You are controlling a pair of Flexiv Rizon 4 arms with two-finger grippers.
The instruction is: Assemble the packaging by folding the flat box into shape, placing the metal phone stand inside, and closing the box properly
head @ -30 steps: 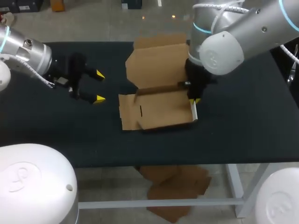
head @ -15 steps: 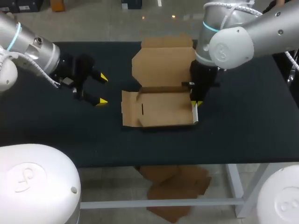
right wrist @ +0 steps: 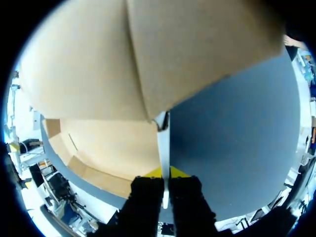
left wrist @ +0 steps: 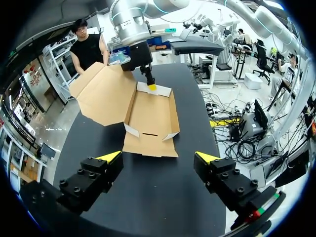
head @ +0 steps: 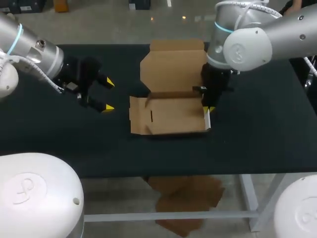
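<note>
- Left gripper [head: 108, 94]: jaws wide apart and holding nothing. It hovers over the table [head: 59, 134] just left of the box. Its own wrist view shows the box [left wrist: 148, 116] straight ahead with no contact.
- Box [head: 173, 116]: mid-table, a half-formed tray. The long walls look raised. The left flap [head: 136, 116] lies folded out flat toward the left gripper. The lid [head: 173, 69] is open and leans back from the rear hinge.
- Right gripper [head: 209, 108]: points down, fingers together, clamped on the box's right wall [head: 206, 118]. The right wrist view shows the thin wall edge pinched between the pads and standing upright.
- Phone stand: not in any view.
- Change over the last second: the box was skewed and now sits square to the table edge. The right arm swung it round by the gripped wall and shifted a bit toward the far side.
- The left gripper drifted slightly closer to the box with the same opening. In the last half second practically nothing moved.
- Meaning: the right end looks erected and pinned, and the box is lined up for the left arm.
- Likely next step is raising the left flap, so folding is roughly half done. Inserting the stand and closing the lid are not started.
- Risk: the hold is a thin pinch, so a push from the left could slide the box or buckle the wall.
</note>
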